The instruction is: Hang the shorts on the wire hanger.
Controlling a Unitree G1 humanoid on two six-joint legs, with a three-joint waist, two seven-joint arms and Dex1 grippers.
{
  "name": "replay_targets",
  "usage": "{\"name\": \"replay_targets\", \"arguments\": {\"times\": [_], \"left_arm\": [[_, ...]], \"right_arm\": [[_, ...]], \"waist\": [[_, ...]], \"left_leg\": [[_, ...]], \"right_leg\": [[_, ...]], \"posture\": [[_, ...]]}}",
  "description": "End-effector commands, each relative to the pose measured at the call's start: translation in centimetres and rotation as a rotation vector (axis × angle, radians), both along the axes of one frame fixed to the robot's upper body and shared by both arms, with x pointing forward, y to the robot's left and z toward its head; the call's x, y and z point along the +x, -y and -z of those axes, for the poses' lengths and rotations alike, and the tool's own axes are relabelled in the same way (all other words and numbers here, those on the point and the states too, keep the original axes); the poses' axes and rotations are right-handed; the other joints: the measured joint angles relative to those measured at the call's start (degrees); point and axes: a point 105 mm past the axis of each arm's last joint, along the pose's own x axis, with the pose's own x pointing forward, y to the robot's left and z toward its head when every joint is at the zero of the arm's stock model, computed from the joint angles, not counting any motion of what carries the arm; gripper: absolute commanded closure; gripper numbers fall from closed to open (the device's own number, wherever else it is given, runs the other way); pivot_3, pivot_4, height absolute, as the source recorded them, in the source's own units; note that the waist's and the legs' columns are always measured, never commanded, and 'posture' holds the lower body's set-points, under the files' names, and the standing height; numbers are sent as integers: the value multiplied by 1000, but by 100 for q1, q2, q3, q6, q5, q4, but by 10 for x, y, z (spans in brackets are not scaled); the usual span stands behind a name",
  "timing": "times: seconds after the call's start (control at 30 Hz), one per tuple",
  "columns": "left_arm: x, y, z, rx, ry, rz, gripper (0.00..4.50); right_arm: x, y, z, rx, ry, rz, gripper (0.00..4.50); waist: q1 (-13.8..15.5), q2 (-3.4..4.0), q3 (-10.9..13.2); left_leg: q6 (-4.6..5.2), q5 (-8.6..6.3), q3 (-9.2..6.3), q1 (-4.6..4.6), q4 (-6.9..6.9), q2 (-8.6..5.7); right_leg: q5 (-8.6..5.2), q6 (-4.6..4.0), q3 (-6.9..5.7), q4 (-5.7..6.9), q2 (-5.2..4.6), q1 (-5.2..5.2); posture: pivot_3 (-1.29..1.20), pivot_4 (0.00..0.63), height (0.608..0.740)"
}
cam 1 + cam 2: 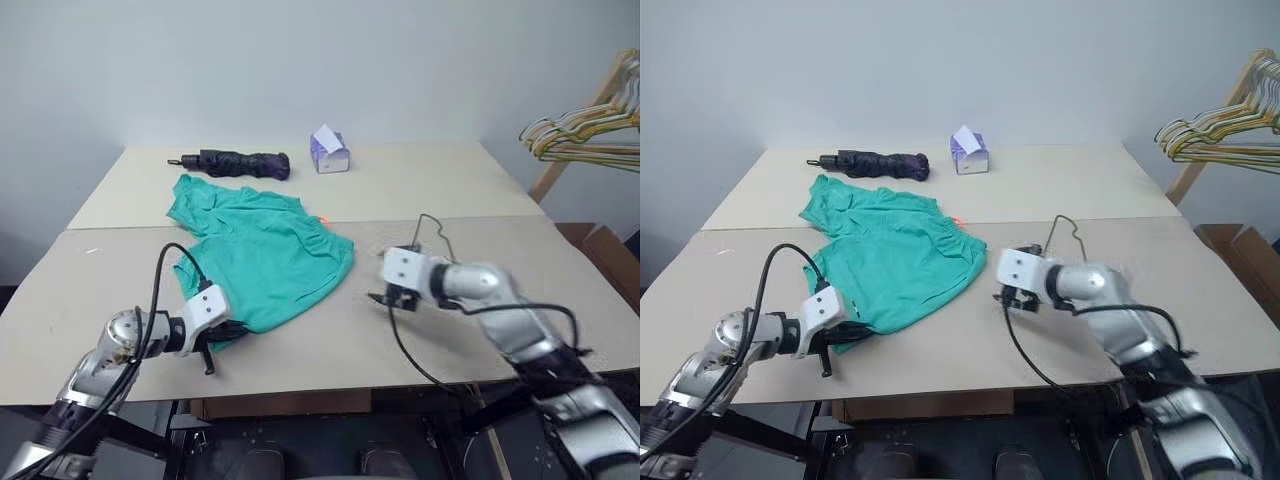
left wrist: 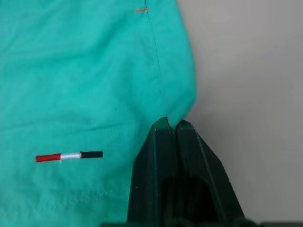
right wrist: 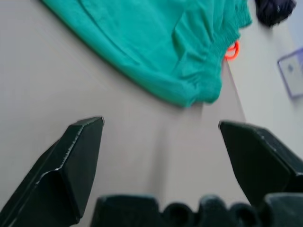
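The teal-green shorts lie spread flat in the middle of the table, with a small orange tag by the gathered waistband. My left gripper is at the shorts' near hem and is shut on the hem's corner; a small red, white and black mark sits on the cloth close by. My right gripper hovers open over bare table just right of the shorts, holding nothing. The wire hanger lies on the table behind my right hand, with part of its thin wire showing.
A dark purple folded umbrella and a small tissue box sit at the table's far side. A bunch of coloured hangers hangs on a wooden rack at the right. A cardboard box stands beside the table's right edge.
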Motion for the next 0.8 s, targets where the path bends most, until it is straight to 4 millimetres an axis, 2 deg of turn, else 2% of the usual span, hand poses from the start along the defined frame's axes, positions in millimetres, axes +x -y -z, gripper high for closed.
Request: {"name": "replay_targets", "arguments": {"times": [0.03,0.23,0.33,0.43,0.57,0.8], "left_arm": [[0,-7,-31,-31,72,-7,4466],[-9,-19,-65,-72,138,-34,4466],[-12,-21,-71,-66,143,-32,4466],[-19,-23,-68,-42,129,-28,4466],[-25,-28,-62,-16,113,-42,4500],[-23,-33,-59,-12,113,-61,4500]], "right_arm": [[12,-13,4,-20,66,-75,0],[33,-40,10,-90,204,-171,0],[42,-48,6,-73,252,-169,0],[49,-58,-2,-28,289,-162,0],[49,-61,7,-72,259,-202,886],[52,-60,11,-63,247,-175,3335]], "waist": [[30,-1,1],[33,1,2],[48,1,2],[44,1,2],[45,3,3],[82,4,3]], "left_leg": [[0,0,-1,-2,-1,-3],[-2,1,-1,6,-2,-2],[-3,2,-2,19,-4,-3],[-10,6,-1,33,-18,-4],[-13,8,-3,41,-28,-4],[-14,9,-2,46,-32,-4]], "right_leg": [[0,0,-1,0,-4,0],[2,-4,0,11,-4,-2],[0,-6,1,28,-4,2],[-3,-10,6,38,-3,2],[-5,-14,8,45,-2,1],[-7,-17,8,50,-1,1]], "posture": [[122,0,740],[176,0,740],[195,0,740],[206,0,740],[217,0,740],[224,0,740]]}}
